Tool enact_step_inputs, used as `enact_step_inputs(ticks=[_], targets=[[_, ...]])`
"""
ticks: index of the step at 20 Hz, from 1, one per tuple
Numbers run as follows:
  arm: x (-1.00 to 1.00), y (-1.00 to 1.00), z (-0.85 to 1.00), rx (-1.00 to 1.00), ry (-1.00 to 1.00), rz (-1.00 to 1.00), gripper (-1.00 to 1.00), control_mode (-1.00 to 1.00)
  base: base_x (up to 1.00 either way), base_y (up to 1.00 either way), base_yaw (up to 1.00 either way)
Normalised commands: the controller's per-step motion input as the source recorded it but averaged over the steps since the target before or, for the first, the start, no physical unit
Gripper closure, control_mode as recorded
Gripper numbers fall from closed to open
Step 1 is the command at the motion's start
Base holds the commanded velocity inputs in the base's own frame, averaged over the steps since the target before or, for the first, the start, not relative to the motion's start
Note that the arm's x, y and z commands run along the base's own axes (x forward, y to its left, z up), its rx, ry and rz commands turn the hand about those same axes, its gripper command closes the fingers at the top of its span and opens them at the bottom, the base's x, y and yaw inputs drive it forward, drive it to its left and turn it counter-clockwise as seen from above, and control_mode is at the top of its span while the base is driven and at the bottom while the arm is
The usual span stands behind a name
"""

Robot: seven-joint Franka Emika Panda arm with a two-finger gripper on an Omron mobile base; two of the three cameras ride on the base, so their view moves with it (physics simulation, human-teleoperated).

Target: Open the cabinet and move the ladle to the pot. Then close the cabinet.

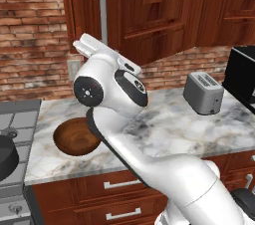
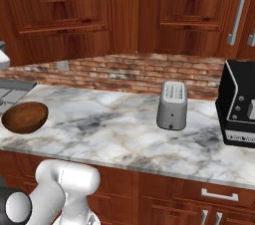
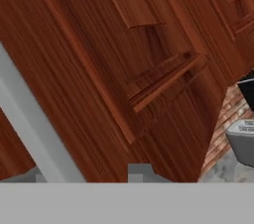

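The reddish-brown cabinet [image 1: 144, 10] hangs above the counter, and its door looks closed. Its long silver handle [image 1: 101, 12] is vertical. My white hand is raised just below and left of that handle. In the hand view my gripper [image 3: 89, 174] faces the door panel [image 3: 149, 69] at close range. The handle [image 3: 30, 119] runs as a slanted grey bar down between my two fingertips, nearer the left one. The jaws stand apart, with a gap on the right side. The dark pot [image 1: 5, 157] sits on the stove at the far left edge. The ladle is hidden.
A brown wooden bowl [image 1: 75, 136] [image 2: 25, 117] sits on the marble counter [image 1: 164, 129] near the stove. A silver toaster [image 1: 203, 93] [image 2: 172, 105] stands further right. A black appliance [image 1: 241, 72] [image 2: 239, 104] is at the far right. Drawers run below the counter.
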Motion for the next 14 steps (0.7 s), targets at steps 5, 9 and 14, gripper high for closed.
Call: enact_step_inputs(ticks=[5,9,14], targets=[[-0.10,-1.00,0.16,0.17,-0.13,0.00,1.00,-1.00,0.00,0.00,0.00],[-0.04,-1.00,0.18,0.17,-0.11,0.00,1.00,-1.00,0.00,0.00,0.00],[-0.09,-1.00,0.23,0.19,-0.11,0.00,1.00,-1.00,0.00,0.00,0.00]])
